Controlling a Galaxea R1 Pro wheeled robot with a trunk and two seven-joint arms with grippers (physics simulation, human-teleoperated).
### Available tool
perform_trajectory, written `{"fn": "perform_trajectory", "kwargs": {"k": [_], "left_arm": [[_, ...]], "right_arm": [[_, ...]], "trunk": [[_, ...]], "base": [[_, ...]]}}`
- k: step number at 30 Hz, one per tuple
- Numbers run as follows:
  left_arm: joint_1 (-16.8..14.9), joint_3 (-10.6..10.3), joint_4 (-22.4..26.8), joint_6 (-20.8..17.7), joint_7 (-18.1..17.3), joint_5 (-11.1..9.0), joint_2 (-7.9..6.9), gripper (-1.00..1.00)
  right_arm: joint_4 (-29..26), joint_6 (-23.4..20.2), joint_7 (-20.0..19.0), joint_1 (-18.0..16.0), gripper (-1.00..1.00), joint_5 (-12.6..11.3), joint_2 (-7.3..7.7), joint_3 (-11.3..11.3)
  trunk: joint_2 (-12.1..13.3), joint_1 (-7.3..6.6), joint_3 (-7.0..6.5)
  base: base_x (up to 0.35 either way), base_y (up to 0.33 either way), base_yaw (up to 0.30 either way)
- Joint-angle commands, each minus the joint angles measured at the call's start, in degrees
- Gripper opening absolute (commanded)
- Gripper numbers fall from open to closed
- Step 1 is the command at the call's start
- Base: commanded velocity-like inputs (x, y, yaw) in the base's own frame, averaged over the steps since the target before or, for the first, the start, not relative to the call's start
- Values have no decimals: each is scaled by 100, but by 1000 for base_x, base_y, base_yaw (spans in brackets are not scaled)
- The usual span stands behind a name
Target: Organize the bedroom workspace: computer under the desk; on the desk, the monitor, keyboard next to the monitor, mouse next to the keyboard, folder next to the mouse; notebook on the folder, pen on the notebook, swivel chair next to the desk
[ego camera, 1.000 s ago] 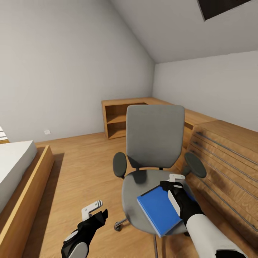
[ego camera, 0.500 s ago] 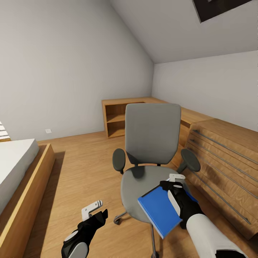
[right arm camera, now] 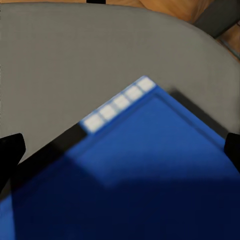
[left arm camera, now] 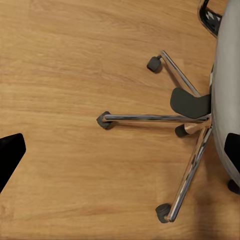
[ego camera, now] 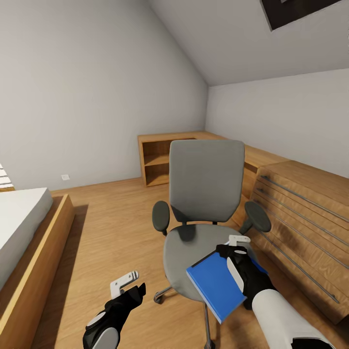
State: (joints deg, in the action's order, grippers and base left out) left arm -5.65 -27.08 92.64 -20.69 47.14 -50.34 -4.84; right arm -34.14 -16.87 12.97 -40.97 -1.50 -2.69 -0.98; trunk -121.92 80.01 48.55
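Swivel chair (ego camera: 206, 194) mid-room on wood floor (ego camera: 111, 218), drawer chest (ego camera: 305, 218) just beside it, bed (ego camera: 24, 228) well apart. Blue folder (ego camera: 215, 286) over seat front, corner sticking out past seat edge. Right gripper (ego camera: 237, 245) at folder's far edge, fingers either side in wrist view; grip on it: cannot tell. Left gripper (ego camera: 127, 282) spread apart, holding nothing, above floor near chrome chair base (left arm camera: 175, 120).

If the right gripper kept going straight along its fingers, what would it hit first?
Most likely the folder, which lies directly ahead of the right gripper in its wrist view, over the swivel chair seat. How close is unclear.
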Motion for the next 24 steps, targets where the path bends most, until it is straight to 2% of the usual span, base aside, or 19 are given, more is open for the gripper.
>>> {"fn": "perform_trajectory", "kwargs": {"k": [1, 20, 24], "left_arm": [[-6, -9, 9, -18, 41, -30, -6, 100], [-6, -16, -27, -17, 34, -54, 0, 100], [-6, -23, -33, -14, 33, -56, 0, 100]], "right_arm": [[109, -27, 13, 1, 100, -61, -4, -17], [109, -27, 13, 1, 100, -61, -11, -16], [109, -27, 13, 1, 100, -61, -12, -16]], "trunk": [[-2, 0, 7], [-2, 0, 7], [-2, 0, 7]], "base": [[0, 0, 0], [0, 0, 0], [-140, 0, 0]]}}
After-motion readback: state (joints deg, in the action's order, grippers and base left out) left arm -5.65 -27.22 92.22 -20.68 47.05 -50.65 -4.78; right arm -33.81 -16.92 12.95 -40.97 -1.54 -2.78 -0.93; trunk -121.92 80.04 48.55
